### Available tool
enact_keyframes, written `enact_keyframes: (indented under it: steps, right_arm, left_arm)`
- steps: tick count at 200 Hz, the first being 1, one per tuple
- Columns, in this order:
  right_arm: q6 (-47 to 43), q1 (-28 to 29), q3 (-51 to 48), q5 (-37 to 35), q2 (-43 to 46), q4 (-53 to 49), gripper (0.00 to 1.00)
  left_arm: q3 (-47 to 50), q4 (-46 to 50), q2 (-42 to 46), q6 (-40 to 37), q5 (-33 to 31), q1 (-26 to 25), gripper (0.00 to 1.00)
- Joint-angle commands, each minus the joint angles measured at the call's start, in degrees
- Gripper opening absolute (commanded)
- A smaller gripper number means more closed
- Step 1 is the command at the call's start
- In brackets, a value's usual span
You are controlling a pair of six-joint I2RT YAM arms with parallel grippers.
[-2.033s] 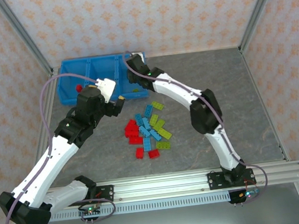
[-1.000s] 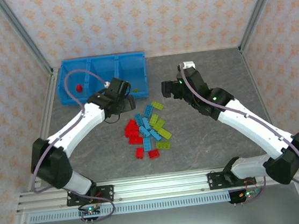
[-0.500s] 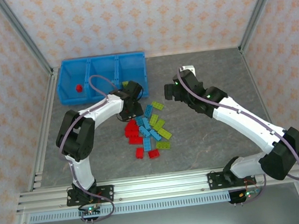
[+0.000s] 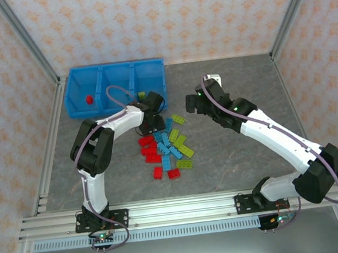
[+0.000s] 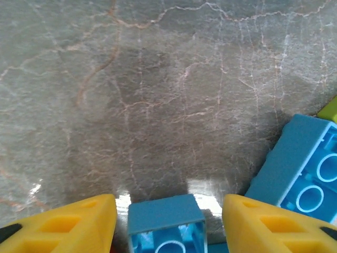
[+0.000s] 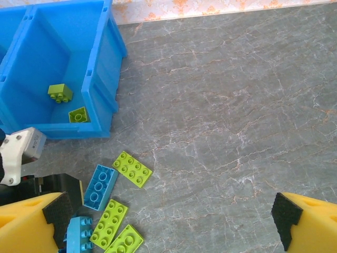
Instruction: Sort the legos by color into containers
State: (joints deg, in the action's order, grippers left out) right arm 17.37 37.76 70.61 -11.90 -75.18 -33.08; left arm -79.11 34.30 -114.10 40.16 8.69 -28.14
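Most legos point(image 4: 166, 148) lie heaped mid-worktop point(image 4: 244, 93). Left gripper point(image 4: 152, 122), fingers point(image 5: 63, 221) apart, straddles a light blue brick point(image 5: 166, 224). Right gripper point(image 4: 192, 103) hovers spread and empty. Beyond, the blue bin point(image 4: 149, 63) holds one red brick point(image 4: 89, 99) and two yellow-green bricks point(image 6: 60, 93); sorting looks barely begun.

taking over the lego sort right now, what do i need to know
Left gripper: open, low at the pile's far-left corner, fingers straddling a blue brick, not yet closed.
Right gripper: open, empty, above the table right of the bin.
Done: one red brick in the left compartment, two green bricks in the right.
To do: the pile of red, blue and green bricks. Close on the blue one; the middle compartment is its likely home.
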Motion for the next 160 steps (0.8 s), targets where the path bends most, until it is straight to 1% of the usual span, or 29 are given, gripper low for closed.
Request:
enact_keyframes:
  steps: [1,24,51,67,78,94,111,124,134,137,160]
  right_arm:
    - [1.2,-0.3,1.5,0.5,-0.5,-1.3,0.99]
    - [1.3,-0.3,1.5,1.7,-0.5,-1.8,0.99]
    - [2.3,-0.3,1.4,5.1,-0.6,-2.1,1.00]
    - [3.1,-0.3,1.5,6.7,-0.6,-2.0,1.00]
    - [3.7,-0.3,1.4,8.0,-0.7,-1.5,1.00]
    - [4.2,-0.3,0.6,12.2,-1.1,0.5,1.00]
    - [5.2,-0.2,-0.2,17.9,-2.4,2.3,1.00]
    - [6.5,-0.1,-0.4,20.8,-3.6,3.0,1.00]
    - [7.5,-0.1,-0.6,21.5,-4.3,3.3,1.00]
    - [7.8,0.0,-0.6,21.6,-4.5,3.4,1.00]
    - [8.8,0.0,-1.1,21.5,-4.7,3.7,0.99]
  left_arm:
    - [-0.7,1.5,-2.0,-1.0,0.0,-0.5,0.49]
    - [-0.1,1.6,-1.3,-0.7,-0.2,-0.5,0.38]
    - [-0.4,1.9,1.9,-0.8,-0.9,-0.6,0.33]
    - [-2.0,3.5,4.3,-1.8,-3.3,-0.4,0.30]
    - [-3.5,4.7,8.0,-3.1,-5.6,-0.3,0.28]
    - [-6.9,7.4,10.9,-5.2,-9.9,0.7,0.27]
    - [-11.3,10.5,12.4,-7.6,-15.1,3.4,0.26]
    - [-15.0,12.2,12.3,-9.0,-16.5,6.7,0.25]
    - [-17.6,12.3,11.8,-9.2,-17.3,9.5,0.24]
    - [-18.4,12.2,11.5,-10.8,-17.7,10.3,0.24]
    - [-25.8,11.2,6.6,-15.0,-22.3,15.2,0.23]
